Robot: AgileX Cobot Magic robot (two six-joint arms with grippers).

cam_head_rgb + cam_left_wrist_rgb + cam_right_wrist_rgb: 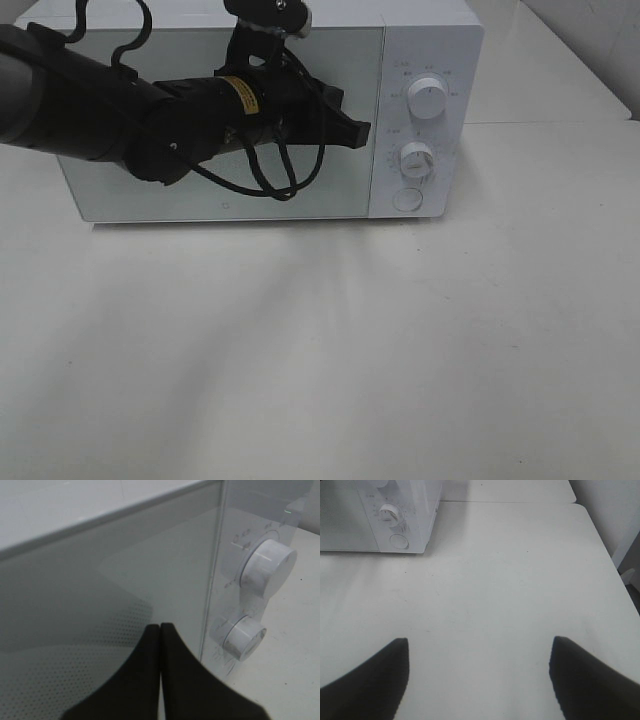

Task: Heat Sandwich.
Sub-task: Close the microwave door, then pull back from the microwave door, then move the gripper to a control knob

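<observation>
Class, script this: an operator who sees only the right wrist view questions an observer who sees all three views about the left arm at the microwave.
Operator: Where is the left gripper?
Observer: The left gripper is in front of the microwave door, near the edge beside the control panel.
Operator: Open or shut?
Observer: Shut. Its fingers are pressed together with nothing between them.
</observation>
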